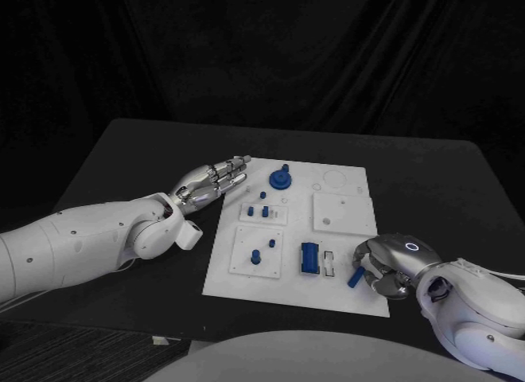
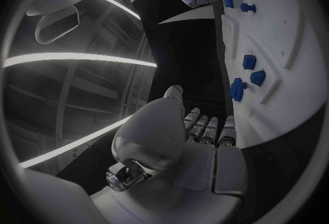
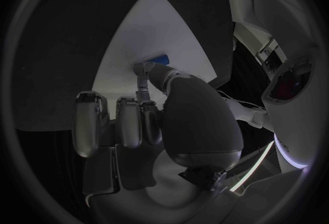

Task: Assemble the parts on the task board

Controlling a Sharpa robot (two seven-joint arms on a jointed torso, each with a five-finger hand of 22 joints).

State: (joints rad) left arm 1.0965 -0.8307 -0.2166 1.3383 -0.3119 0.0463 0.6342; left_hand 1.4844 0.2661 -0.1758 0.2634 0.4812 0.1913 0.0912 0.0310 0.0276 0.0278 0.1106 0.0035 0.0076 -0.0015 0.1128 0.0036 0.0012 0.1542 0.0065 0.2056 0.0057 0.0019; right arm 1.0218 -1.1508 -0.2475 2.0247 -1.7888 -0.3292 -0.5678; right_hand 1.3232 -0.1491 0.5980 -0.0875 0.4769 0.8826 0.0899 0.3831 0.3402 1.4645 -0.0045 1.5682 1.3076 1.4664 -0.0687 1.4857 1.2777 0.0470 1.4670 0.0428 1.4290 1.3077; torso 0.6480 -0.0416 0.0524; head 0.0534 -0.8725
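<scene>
Parts on board: right hand point(image 1: 389, 267) sits at the near right corner of the board point(image 1: 343, 179), fingers curled round a small blue peg point(image 1: 355, 278) that pokes out on the board side. In the right wrist view the peg point(image 3: 159, 59) shows as a blue tip just past the fingers point(image 3: 145, 78), over white plate, so I judge it held, pinched rather than wrapped.

Just beside that hand stands a blue block point(image 1: 311, 258) with a pale slot piece point(image 1: 328, 263) next to it. Farther out: a peg in the near left tile point(image 1: 256, 257), two short pegs point(image 1: 258, 212) in the tile behind it, and a round blue knob point(image 1: 282, 178) at the far edge.

Left hand point(image 1: 212, 181) hovers flat off the board's far left edge, fingers straight and together, holding nothing, well apart from every part.

Risks, as I judge them:
- Grip on the peg looks shallow; it could tilt or slip on the way to its seat.
- Misalignment could jam the peg.
- Board is unclamped by the left hand; pressing down could shift it.

Writing: an upside-down "sharpa" on a curved housing in the left wrist view; nothing readable on board or parts.
</scene>
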